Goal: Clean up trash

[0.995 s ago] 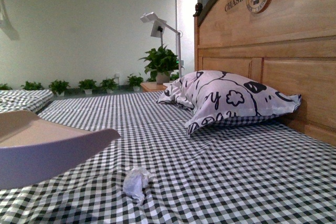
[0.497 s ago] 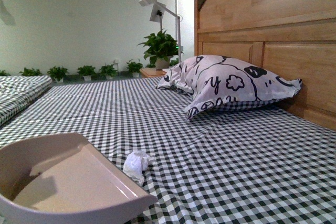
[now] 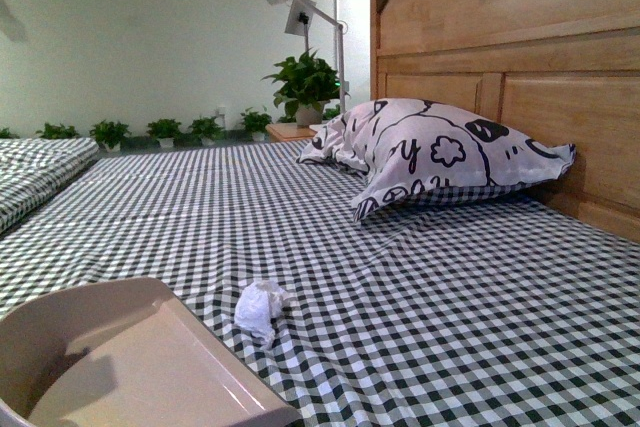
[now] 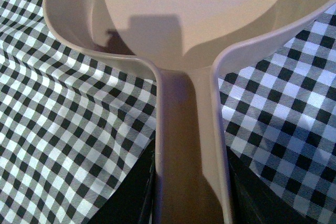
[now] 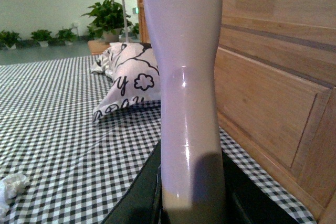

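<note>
We clamp dustpan by handle in left gripper, tissue wad just beside its rim; right gripper jaws closed round pale handle

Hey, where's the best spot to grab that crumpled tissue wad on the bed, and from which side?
Probably pinch the tissue wad across its middle, coming from above: it lies loose on the checked sheet, and the dustpan crowds its left.

Tissue wad on bed, dustpan just left; pillow behind, against headboard at right.
</note>
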